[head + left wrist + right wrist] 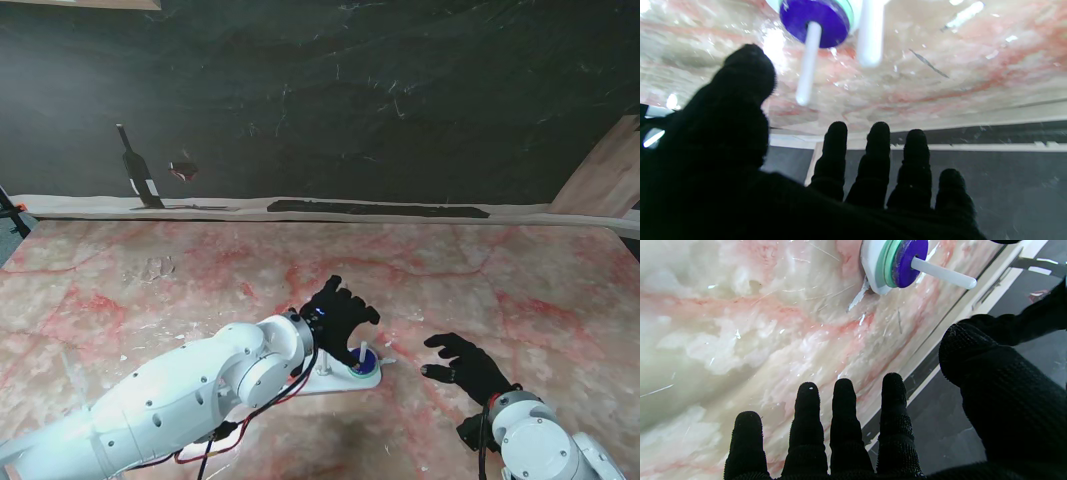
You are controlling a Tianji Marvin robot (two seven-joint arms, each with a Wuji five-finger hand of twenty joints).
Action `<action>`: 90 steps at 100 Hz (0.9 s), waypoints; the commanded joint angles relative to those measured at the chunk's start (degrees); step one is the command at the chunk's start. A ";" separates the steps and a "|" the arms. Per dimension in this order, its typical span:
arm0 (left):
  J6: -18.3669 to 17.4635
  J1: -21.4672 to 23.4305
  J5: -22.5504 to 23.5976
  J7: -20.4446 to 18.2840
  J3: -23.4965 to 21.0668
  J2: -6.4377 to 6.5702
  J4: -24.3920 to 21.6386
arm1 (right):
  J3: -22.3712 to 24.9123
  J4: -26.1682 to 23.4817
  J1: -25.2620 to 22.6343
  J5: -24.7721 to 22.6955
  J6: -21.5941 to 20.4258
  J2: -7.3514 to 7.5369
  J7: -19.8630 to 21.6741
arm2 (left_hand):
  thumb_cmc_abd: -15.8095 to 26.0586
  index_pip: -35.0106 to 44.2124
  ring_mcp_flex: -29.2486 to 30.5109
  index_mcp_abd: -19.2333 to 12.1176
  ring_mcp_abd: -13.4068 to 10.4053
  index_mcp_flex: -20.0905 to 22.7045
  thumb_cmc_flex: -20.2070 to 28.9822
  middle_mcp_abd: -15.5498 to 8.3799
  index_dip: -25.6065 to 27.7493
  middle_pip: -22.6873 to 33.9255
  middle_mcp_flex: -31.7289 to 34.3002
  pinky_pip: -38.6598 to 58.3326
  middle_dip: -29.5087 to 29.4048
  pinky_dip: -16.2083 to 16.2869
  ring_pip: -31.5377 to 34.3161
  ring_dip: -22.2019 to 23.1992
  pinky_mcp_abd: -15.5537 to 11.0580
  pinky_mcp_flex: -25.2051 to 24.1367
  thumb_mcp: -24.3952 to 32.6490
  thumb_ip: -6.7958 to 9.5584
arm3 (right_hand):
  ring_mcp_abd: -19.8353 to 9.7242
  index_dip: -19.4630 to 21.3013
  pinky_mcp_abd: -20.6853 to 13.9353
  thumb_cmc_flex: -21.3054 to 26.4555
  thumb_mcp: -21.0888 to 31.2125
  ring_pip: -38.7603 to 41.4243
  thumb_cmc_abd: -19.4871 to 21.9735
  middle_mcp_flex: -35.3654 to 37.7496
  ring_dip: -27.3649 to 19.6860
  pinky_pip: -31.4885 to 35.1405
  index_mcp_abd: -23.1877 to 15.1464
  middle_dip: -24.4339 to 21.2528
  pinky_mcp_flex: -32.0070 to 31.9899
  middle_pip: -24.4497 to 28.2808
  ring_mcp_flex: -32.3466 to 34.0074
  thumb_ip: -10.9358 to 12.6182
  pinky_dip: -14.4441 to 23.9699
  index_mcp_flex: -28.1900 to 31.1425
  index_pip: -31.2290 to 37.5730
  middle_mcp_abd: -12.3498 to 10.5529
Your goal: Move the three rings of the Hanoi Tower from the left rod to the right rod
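My left hand [340, 318], fingers spread and empty, hovers over the upright right rod [942, 273] where the purple ring [905, 261] tops the stack, my splayed right hand [465, 365] idling just beside.

1. Stand camera sits high above my shoulders, looking down on the table [520, 270].
2. Both wrist cameras peer along my fingers, close in.
3. All three share the purple ring [366, 364] [813, 20] [907, 260].
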 commanded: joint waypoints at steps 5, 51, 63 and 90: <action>1.07 4.77 2.57 0.80 -3.93 2.05 -4.21 | -0.17 -0.26 -0.36 0.00 0.18 -0.21 -0.04 | 1.71 -1.15 -2.57 1.28 1.22 -2.63 -1.54 2.50 -1.30 -0.54 -1.94 -1.29 -0.78 -0.05 -1.85 -0.76 0.32 -0.23 -3.17 -2.34 | 0.21 -0.41 0.09 0.25 -0.55 0.14 -0.25 -0.38 0.51 1.32 -0.02 0.43 0.00 0.30 1.15 1.87 -0.95 -2.65 0.17 0.11; 4.79 24.41 13.56 -1.19 -22.34 5.31 -13.81 | -0.16 -0.29 -0.42 -0.04 0.12 -0.18 0.06 | 3.85 -1.71 -2.47 4.57 2.27 -2.75 0.47 1.73 -1.43 2.79 -2.44 -1.56 3.78 -0.97 -2.12 -0.82 0.93 -0.20 -10.07 -1.41 | 0.21 -0.47 0.11 0.15 -0.57 0.17 -0.24 -0.48 0.53 1.34 -0.02 0.41 0.00 0.30 1.08 1.86 -0.97 -2.65 0.22 0.08; 6.08 25.88 13.77 -1.25 -23.19 5.44 -13.11 | -0.24 -0.25 -0.35 -0.17 0.10 -0.15 0.13 | 3.54 -0.63 -2.38 4.72 2.28 -3.24 0.78 1.32 -0.53 3.79 -2.54 -1.54 5.58 -1.02 -1.86 -0.49 1.02 -0.21 -10.55 -1.38 | 0.23 -0.48 0.11 0.15 -0.58 0.20 -0.19 -0.43 0.54 1.35 0.00 0.42 -0.01 0.32 1.13 1.87 -0.97 -2.60 0.23 0.10; 7.97 23.93 11.96 -1.66 -20.74 5.55 -8.14 | -0.38 -0.18 -0.22 -0.39 0.23 -0.14 0.10 | 2.67 2.42 -2.37 3.39 2.17 -4.68 0.79 0.72 2.10 5.18 -2.57 -1.51 8.22 -1.04 -0.96 0.44 1.03 -0.24 -9.98 -1.42 | 0.24 -0.49 0.11 0.13 -0.64 0.22 -0.21 -0.48 0.54 1.35 -0.02 0.40 -0.01 0.30 1.16 1.87 -0.98 -2.56 0.25 0.07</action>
